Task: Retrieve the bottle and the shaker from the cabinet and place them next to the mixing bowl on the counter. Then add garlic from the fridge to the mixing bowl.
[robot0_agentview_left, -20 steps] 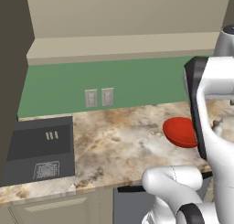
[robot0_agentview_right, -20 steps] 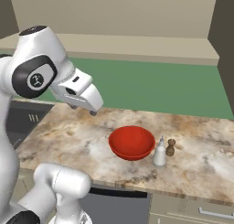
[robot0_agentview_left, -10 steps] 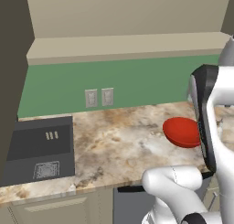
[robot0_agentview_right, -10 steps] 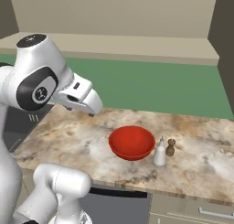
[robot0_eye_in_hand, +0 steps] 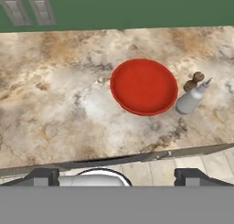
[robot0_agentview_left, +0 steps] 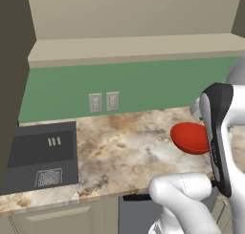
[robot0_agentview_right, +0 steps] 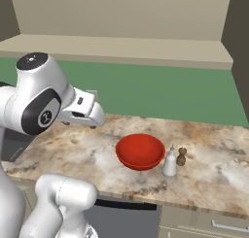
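The red mixing bowl [robot0_agentview_right: 140, 151] [robot0_eye_in_hand: 144, 86] [robot0_agentview_left: 190, 137] sits on the marbled counter [robot0_agentview_right: 73, 144]. Right beside it stand the pale bottle [robot0_agentview_right: 169, 162] [robot0_eye_in_hand: 192, 98] and the dark brown shaker [robot0_agentview_right: 181, 156] [robot0_eye_in_hand: 194, 81], close together and upright. My gripper [robot0_eye_in_hand: 118, 175] hangs high above the counter's front edge and looks down on the bowl. It is open, its fingertips [robot0_eye_in_hand: 43, 175] far apart with nothing between them. The hand [robot0_agentview_right: 81, 110] is left of the bowl. The beige cabinet [robot0_agentview_right: 121, 13] runs overhead. The garlic and the fridge are out of view.
A dark sink [robot0_agentview_left: 43, 154] is set into the counter at the left. Two wall outlets [robot0_agentview_left: 104, 102] sit on the green backsplash. A tall dark panel [robot0_agentview_left: 14, 61] closes the left side. Drawers run below the counter edge [robot0_eye_in_hand: 137, 157].
The hand has sunk a little and the arm has folded lower. The bowl, bottle and shaker have not moved. The jaws stay wide apart.
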Robot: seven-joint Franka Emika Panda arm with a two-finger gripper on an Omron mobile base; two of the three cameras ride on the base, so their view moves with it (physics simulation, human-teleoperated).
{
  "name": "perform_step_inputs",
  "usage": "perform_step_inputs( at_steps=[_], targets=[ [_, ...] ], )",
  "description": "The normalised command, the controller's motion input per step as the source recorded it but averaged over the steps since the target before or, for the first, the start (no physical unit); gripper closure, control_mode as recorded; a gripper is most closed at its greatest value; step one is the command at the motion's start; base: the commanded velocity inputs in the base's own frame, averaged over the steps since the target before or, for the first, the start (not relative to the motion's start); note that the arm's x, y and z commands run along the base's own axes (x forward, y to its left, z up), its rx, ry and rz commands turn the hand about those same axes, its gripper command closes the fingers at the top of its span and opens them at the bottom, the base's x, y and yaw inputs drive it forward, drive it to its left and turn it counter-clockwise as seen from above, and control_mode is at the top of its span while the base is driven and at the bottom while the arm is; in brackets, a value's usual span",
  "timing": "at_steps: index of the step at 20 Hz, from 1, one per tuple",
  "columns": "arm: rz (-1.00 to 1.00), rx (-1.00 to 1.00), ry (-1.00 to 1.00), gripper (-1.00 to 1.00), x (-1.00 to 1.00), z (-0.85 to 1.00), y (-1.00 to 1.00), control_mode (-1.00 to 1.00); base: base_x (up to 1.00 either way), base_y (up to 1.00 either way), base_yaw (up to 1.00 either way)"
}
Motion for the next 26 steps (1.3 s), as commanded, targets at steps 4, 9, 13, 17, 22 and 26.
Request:
perform_step_inputs(
  at_steps=[4, 9, 13, 17, 22, 26],
  targets=[
    [0.00, 0.00, -0.01, -1.00, 0.00, 0.00, 0.02, -1.00, 0.00, 0.00, 0.00],
    [0.00, 0.00, 0.00, -1.00, 0.00, 0.00, 0.00, -1.00, 0.00, 0.00, 0.00],
    [0.00, 0.00, 0.00, -1.00, 0.00, 0.00, 0.00, 1.00, -0.33, 0.00, 0.00],
    [0.00, 0.00, 0.00, -1.00, 0.00, 0.00, 0.00, 1.00, -0.97, -0.03, 0.02],
    [0.00, 0.00, 0.00, -1.00, 0.00, 0.00, 0.00, 1.00, -0.47, -0.03, 0.57],
    [0.00, 0.00, 0.00, -1.00, 0.00, 0.00, 0.00, 1.00, -0.02, 0.00, 1.00]
  ],
)
